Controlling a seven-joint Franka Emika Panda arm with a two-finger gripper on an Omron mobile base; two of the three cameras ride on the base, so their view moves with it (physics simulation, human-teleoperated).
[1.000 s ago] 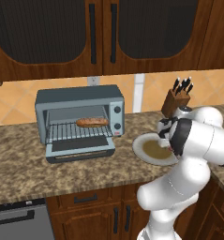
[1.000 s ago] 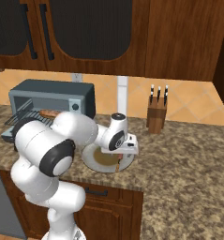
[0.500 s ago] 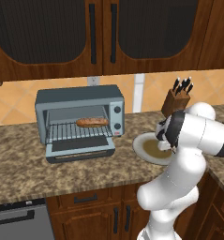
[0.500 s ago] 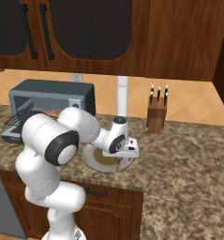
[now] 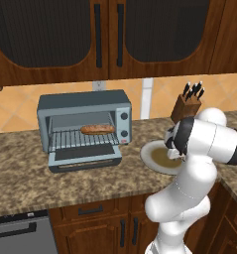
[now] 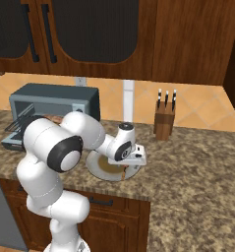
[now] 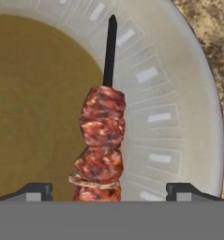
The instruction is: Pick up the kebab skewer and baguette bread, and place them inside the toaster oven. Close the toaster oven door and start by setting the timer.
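The kebab skewer (image 7: 102, 140) lies on a white plate (image 7: 179, 93), its reddish-brown chunks running toward me and its dark tip pointing away. My gripper (image 7: 111, 192) is open and straddles the skewer; one fingertip (image 7: 38, 191) stands to its left, the other to its right, and neither touches it. From the base, my hand (image 6: 132, 156) hangs low over the plate (image 5: 152, 159) on the counter. The baguette bread (image 5: 96, 129) rests on the wire rack inside the toaster oven (image 5: 83, 106). The toaster oven door (image 5: 85, 159) is folded down open.
A wooden knife block (image 5: 187, 106) stands behind the plate against the wall. Dark wood cabinets hang above the counter. The granite counter (image 5: 21, 173) stretches left in front of the oven, and to the plate's right (image 6: 197, 162).
My hand has sunk a little lower over the plate and the elbow has shifted. Oven, baguette and plate have stayed where they were.
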